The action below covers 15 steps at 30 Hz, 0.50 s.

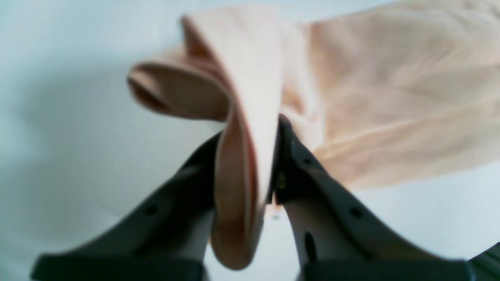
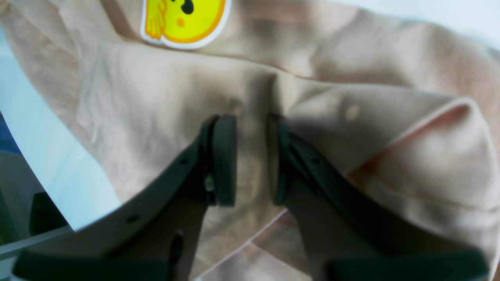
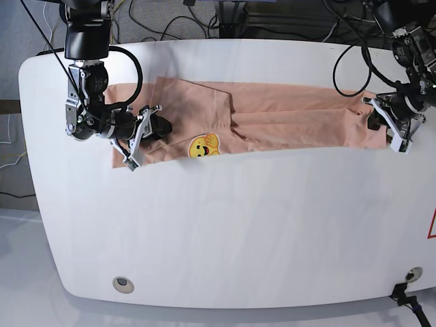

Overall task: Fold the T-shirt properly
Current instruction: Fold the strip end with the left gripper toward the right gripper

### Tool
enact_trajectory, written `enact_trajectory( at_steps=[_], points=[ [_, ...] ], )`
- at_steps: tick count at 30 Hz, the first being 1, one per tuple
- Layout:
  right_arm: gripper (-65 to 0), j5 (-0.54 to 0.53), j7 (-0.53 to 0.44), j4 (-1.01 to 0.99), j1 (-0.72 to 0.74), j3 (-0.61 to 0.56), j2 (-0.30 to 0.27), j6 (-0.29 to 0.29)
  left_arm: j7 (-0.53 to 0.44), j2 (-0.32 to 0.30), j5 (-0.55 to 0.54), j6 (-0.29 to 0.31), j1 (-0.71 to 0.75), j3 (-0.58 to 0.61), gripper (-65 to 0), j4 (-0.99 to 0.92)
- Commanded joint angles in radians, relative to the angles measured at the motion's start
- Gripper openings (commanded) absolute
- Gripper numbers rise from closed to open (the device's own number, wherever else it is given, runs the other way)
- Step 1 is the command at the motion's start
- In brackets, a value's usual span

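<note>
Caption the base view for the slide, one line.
Both arms at opposite ends of the T-shirt, stretched in a long band across the white table; left tool pinches one end, smiley print faces up.

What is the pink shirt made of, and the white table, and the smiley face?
T-shirt: soft matte cloth, probably cotton; it wrinkles and folds. Table: hard, smooth, slightly glossy white board, maybe plastic or painted wood. Smiley face: shiny yellow print, maybe rubbery; crisp white edge.

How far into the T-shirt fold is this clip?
Done: the peach cotton T-shirt lies folded into a long band across the white table. In hand: the left claw pinches one end; the right claw is at the smiley end, grip unclear. Left: folding that band shorter.
</note>
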State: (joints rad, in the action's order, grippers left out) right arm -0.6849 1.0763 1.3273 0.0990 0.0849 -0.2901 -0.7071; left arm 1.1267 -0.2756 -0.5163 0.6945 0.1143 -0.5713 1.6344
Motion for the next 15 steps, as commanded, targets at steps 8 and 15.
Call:
enact_trajectory(
  at_steps=[8, 15],
  points=[
    [-51.8, 0.05, 0.055, -0.002, -0.003, -0.003, 0.021, 0.009, 0.106, 0.169, -0.015, 0.004, -0.017, 0.19, -65.0, 0.206],
    [-51.8, 0.05, 0.055, -0.002, -0.003, -0.003, 0.022, 0.009, 0.106, 0.276, -0.012, 0.004, -0.041, 0.333, -65.0, 0.204]
  ],
)
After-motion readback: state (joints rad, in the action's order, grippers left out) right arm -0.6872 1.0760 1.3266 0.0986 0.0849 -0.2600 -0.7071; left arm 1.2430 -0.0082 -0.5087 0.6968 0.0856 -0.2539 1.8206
